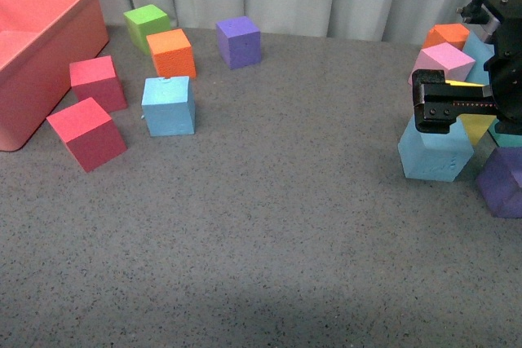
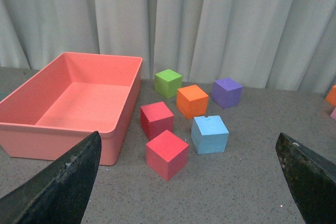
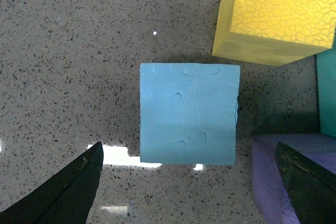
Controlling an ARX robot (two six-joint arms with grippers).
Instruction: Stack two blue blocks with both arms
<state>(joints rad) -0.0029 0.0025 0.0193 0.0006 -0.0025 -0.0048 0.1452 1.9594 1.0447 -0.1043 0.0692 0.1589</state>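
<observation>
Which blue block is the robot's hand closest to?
The right-side blue block, just below the right gripper, beside a purple cube. The other blue block sits far left.

Pale pleated curtains (image 2: 236, 24) hang behind a speckled grey tabletop (image 1: 285, 226).

A: Front camera?
B: On the body, looking down across the table (image 1: 269, 242).
A: Wrists?
B: Left looks low, from afar, sharing the ten o'clock blue block (image 1: 168, 106). Right looks straight down, close over the three o'clock blue block (image 3: 189, 113).
</observation>
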